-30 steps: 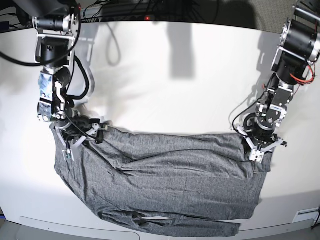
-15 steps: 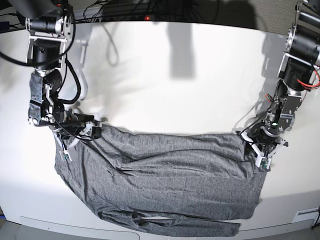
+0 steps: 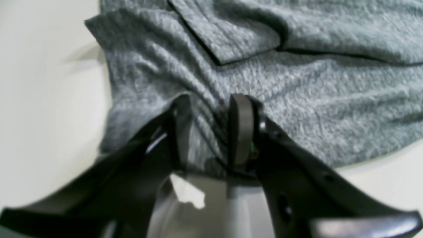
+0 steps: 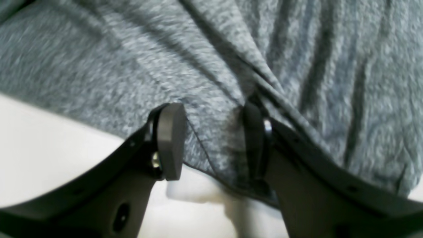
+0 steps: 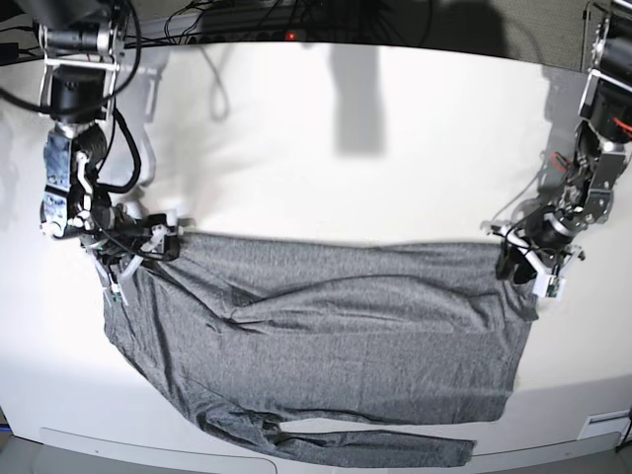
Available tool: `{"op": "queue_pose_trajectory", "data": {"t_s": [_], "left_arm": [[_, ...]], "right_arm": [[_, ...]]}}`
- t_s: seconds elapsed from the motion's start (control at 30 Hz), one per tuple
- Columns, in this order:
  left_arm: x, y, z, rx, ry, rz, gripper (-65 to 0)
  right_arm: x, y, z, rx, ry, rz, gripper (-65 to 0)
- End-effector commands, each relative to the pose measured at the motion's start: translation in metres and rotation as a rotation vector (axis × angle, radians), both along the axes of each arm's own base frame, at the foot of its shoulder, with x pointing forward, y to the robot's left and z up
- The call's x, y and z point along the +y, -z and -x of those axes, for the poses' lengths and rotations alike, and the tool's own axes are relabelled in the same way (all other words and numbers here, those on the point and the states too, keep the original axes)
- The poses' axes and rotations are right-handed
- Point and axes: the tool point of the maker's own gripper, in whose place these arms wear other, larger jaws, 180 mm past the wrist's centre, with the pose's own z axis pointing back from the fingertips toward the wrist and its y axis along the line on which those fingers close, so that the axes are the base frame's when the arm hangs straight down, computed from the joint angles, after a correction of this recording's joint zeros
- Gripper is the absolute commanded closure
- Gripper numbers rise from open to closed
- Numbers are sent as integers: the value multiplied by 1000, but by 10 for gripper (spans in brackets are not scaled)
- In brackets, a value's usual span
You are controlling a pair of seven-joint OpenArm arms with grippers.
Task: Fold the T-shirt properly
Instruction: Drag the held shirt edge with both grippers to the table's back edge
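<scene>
The heather-grey T-shirt [image 5: 326, 336] lies spread across the white table [image 5: 346, 148], its far edge drawn into a nearly straight line between both arms. My left gripper [image 5: 533, 269] is at the shirt's far right corner. In the left wrist view the gripper [image 3: 211, 112] is part open on a fold of the T-shirt [image 3: 297, 99]. My right gripper [image 5: 123, 259] is at the far left corner. In the right wrist view the gripper [image 4: 211, 138] is part open on the T-shirt [image 4: 99, 66] near its edge, creases running away from the pads.
A sleeve [image 5: 375, 449] lies folded along the shirt's near side, close to the table's front edge [image 5: 148, 444]. Cables [image 5: 227, 20] and dark equipment line the back of the table.
Both grippers have moved outward and away from the front edge with the cloth. The shirt's far edge is now taut and straighter, and its body is flatter.
</scene>
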Motion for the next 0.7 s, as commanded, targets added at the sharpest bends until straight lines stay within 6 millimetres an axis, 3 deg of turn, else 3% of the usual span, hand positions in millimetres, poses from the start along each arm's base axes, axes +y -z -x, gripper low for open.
{"op": "queue_pose_trajectory", "data": {"t_s": [0.0,0.17,0.37,0.67], "left_arm": [[30,57,76,341,45,-183,-199],[36,54,103,363,94,-207,-199],[39,57,151,412,152,-220,-199],[75,67,223,512,75,-253,-199]], "right_arm": [[-11,6,16,61,-6,52,-279],[-2,9,50,61,-56,87,-279],[8,13,92,84,-108,112,-279],[20,13,144,121,-151,136,-279]]}}
